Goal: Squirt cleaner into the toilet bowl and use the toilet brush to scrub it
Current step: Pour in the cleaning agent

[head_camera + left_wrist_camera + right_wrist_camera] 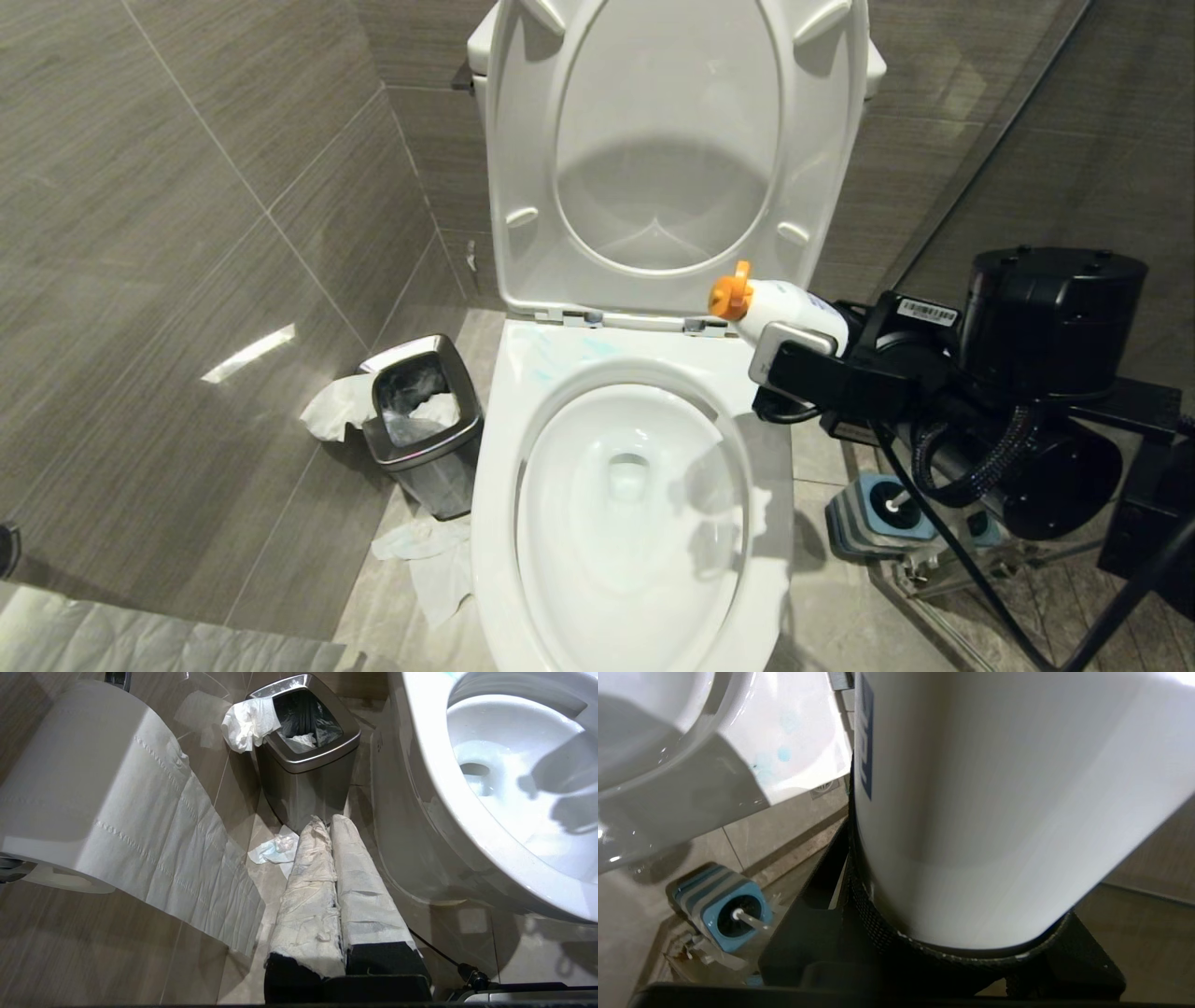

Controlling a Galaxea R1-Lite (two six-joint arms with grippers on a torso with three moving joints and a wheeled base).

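The right gripper (794, 350) is clamping a white cleaner bottle (784, 308), nozzle nearing the toilet bowl (625, 523) rim. You are risking squirting onto the seat hinge if the nozzle stays outside.

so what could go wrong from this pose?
1. The cleaner bottle in the right gripper has its orange nozzle over the back rim of the toilet bowl, not the basin; a squirt may add to the teal smears there.
2. The toilet brush stands in its holder under the right arm's cable, which could snag it.
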